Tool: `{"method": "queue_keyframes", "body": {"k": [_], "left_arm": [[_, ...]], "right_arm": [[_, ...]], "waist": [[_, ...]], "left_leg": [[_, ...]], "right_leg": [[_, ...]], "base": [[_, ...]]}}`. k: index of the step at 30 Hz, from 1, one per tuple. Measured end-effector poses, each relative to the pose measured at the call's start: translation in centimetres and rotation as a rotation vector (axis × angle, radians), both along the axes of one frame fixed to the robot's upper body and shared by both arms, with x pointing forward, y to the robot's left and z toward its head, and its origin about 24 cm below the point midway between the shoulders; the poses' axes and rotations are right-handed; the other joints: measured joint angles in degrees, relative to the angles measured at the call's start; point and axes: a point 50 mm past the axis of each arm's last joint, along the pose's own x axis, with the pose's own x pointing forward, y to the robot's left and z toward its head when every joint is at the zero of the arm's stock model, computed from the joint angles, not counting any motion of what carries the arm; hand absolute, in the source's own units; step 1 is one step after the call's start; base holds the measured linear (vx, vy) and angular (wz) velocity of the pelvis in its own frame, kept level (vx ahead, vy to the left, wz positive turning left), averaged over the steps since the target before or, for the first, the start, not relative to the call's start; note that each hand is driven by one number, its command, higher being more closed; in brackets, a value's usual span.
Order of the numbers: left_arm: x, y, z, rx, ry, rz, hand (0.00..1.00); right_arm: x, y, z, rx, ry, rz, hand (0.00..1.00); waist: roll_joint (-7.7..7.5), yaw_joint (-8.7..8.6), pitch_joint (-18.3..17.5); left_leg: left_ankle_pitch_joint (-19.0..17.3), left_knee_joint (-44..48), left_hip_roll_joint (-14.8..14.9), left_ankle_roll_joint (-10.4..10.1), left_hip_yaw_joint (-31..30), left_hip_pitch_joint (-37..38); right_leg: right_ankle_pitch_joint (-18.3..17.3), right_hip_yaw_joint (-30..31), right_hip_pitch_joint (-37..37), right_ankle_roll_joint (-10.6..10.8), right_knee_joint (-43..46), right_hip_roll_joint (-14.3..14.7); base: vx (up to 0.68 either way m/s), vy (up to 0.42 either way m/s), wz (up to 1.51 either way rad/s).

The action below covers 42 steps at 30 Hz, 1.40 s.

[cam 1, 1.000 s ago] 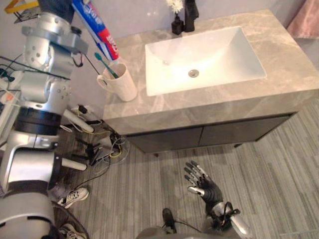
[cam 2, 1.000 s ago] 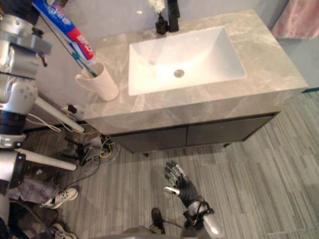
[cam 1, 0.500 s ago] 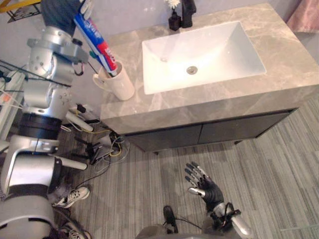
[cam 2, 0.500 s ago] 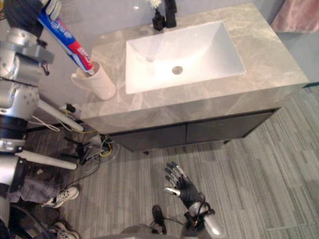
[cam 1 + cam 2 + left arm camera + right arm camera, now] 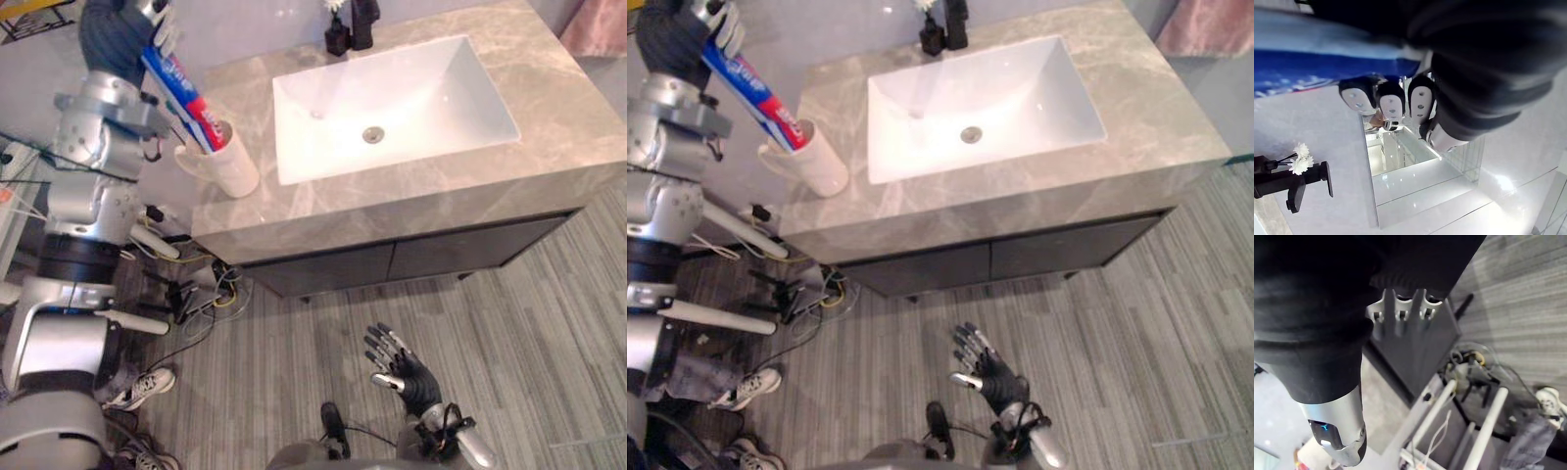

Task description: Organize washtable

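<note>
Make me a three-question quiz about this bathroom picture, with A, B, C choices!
1. Where is the cup? A on a chair B on the counter beside the sink C on a shelf
2. What colour is the sink? A white B black C green
3. What is the left hand doing? A hanging empty B holding the toothpaste tube C waving a towel
Answers: 1 B, it stands on the counter left of the sink. 2 A, the basin is white. 3 B, its fingers curl round the tube.
</note>
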Motion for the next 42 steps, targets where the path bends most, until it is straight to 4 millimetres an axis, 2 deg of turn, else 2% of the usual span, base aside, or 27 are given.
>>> {"method": "queue_keyframes", "body": {"k": [5,17,23,36,37,42], "left_arm": [[0.2,0.2,-1.3,-0.005,0.041,0.005,1.00],[1.1,-1.3,-3.9,-0.084,0.111,-0.043,1.00],[1.4,-2.2,-4.7,-0.126,0.125,-0.076,1.00],[1.4,-2.2,-4.7,-0.168,0.111,-0.080,1.00],[1.4,-2.2,-4.7,-0.169,0.111,-0.080,0.00],[1.4,-2.1,-4.9,-0.168,0.116,-0.079,0.00]], "right_arm": [[0.0,0.0,0.0,-0.003,0.003,0.002,0.00],[0.0,-0.2,0.0,-0.007,0.003,0.000,0.00],[0.0,-0.5,0.0,-0.013,0.002,-0.013,0.00],[0.1,-0.6,0.0,-0.007,0.000,-0.029,0.00],[0.1,-0.6,0.0,-0.006,0.000,-0.029,0.00],[0.0,-0.5,-0.1,-0.003,0.016,-0.022,0.00]], "waist": [[-0.01,-0.02,0.5],[-0.51,-0.12,0.9],[-1.22,-0.07,1.4],[-1.90,-0.13,1.2],[-2.08,-0.14,1.2],[-2.71,-0.12,1.0]], "left_leg": [[0.0,0.0,0.0,0.0,0.0,0.0],[-0.1,0.0,0.0,-0.1,0.2,-0.2],[-0.1,0.0,0.0,-0.1,0.2,-0.3],[-0.1,-0.1,0.1,0.0,0.3,-0.8],[-0.1,-0.1,0.1,0.0,0.4,-0.8],[-0.1,-0.1,0.1,0.0,0.4,-0.8]], "right_leg": [[0.0,0.0,-0.1,0.0,0.1,0.0],[0.0,0.3,-0.3,0.0,0.1,0.0],[0.0,0.3,-0.5,0.0,0.1,0.0],[0.1,0.5,-1.1,-0.1,0.1,0.1],[0.2,0.6,-1.1,-0.1,0.1,0.1],[0.2,0.6,-1.1,-0.1,0.1,0.1]], "base": [[0.00,0.000,0.00],[0.00,0.000,0.00],[0.00,0.000,0.00],[0.00,0.000,0.00],[0.00,0.000,0.00],[0.00,0.000,0.00]]}}
